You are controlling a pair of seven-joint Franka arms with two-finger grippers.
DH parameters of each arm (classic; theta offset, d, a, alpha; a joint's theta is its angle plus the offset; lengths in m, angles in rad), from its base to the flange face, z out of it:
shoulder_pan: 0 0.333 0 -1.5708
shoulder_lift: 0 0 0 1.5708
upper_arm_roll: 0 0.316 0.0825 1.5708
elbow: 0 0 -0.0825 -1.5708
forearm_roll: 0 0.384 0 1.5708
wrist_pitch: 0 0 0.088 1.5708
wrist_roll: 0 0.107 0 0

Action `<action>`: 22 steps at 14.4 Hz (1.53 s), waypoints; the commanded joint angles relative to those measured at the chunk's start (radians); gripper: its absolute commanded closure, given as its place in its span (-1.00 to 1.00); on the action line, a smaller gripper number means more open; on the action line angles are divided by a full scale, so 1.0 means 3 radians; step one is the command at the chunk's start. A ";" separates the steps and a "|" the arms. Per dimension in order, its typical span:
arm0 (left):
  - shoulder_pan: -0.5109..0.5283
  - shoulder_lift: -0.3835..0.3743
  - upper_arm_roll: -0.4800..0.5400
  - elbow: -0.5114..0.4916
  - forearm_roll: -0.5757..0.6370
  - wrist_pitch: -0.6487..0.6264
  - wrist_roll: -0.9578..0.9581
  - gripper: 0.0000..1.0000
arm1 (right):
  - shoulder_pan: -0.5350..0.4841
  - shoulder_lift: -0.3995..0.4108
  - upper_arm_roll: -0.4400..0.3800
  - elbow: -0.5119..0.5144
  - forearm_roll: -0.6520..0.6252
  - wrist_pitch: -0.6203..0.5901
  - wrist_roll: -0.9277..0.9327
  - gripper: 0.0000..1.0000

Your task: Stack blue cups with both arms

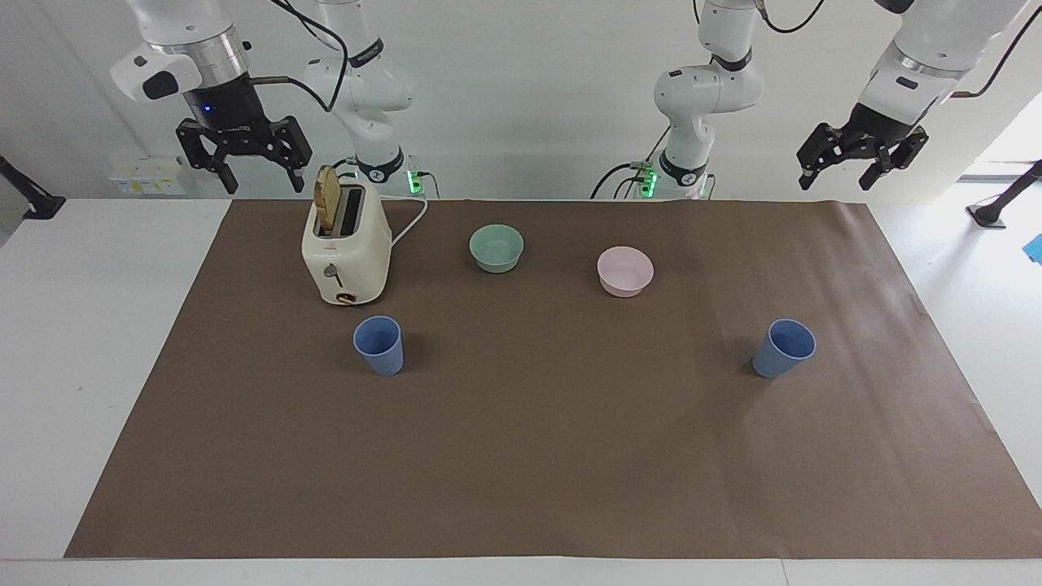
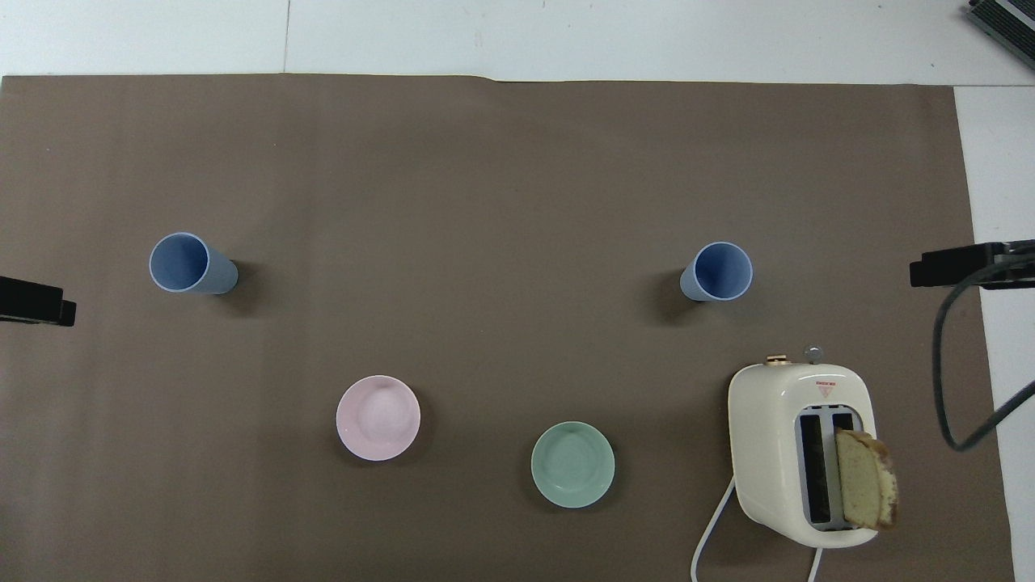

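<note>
Two blue cups stand upright and apart on the brown mat. One cup [image 1: 379,345] [image 2: 718,272] is toward the right arm's end, just farther from the robots than the toaster. The other cup [image 1: 784,348] [image 2: 190,263] is toward the left arm's end. My right gripper [image 1: 262,173] hangs open and empty, high over the mat's edge beside the toaster. My left gripper [image 1: 836,173] hangs open and empty, high over the mat's side at its own end. In the overhead view only a dark tip of each shows, left [image 2: 36,301] and right [image 2: 962,265].
A cream toaster [image 1: 346,252] [image 2: 800,453] with a bread slice [image 1: 326,199] sticking up stands near the right arm. A teal-green bowl [image 1: 496,247] [image 2: 572,464] and a pink bowl [image 1: 625,270] [image 2: 378,417] sit between the cups and the robots.
</note>
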 commanded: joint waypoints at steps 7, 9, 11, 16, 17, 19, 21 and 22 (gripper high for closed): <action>-0.0005 -0.0064 0.0042 -0.0366 -0.0016 0.0430 -0.0005 -1.00 | -0.0047 -0.0029 0.0020 -0.0021 0.0012 -0.0026 -0.0096 -1.00; 0.0066 0.0018 0.0042 -0.0520 -0.0016 0.0768 -0.0036 -1.00 | -0.0047 -0.0029 0.0020 -0.0021 0.0012 -0.0026 -0.0096 -1.00; 0.0133 0.0176 0.0042 -0.0612 -0.0016 0.1054 -0.0087 -1.00 | -0.0047 -0.0029 0.0020 -0.0021 0.0012 -0.0026 -0.0096 -1.00; 0.0235 0.0503 0.0042 -0.0980 -0.0016 0.1735 -0.0511 -1.00 | -0.0047 -0.0029 0.0020 -0.0021 0.0012 -0.0026 -0.0096 -1.00; 0.0265 0.0570 0.0042 -0.1036 -0.0016 0.1832 -0.0537 -1.00 | -0.0047 -0.0029 0.0020 -0.0021 0.0012 -0.0021 -0.0096 -1.00; 0.0276 0.0784 0.0042 -0.1103 -0.0016 0.2047 -0.0547 -1.00 | -0.0047 -0.0029 0.0020 -0.0021 0.0012 -0.0021 -0.0096 -1.00; 0.0271 0.0877 0.0042 -0.1169 -0.0016 0.2216 -0.0624 -1.00 | -0.0047 -0.0029 0.0020 -0.0021 0.0012 -0.0026 -0.0096 -1.00; 0.0256 0.0908 0.0042 -0.1200 -0.0016 0.2313 -0.0665 -1.00 | -0.0047 -0.0029 0.0020 -0.0021 0.0012 -0.0026 -0.0096 -1.00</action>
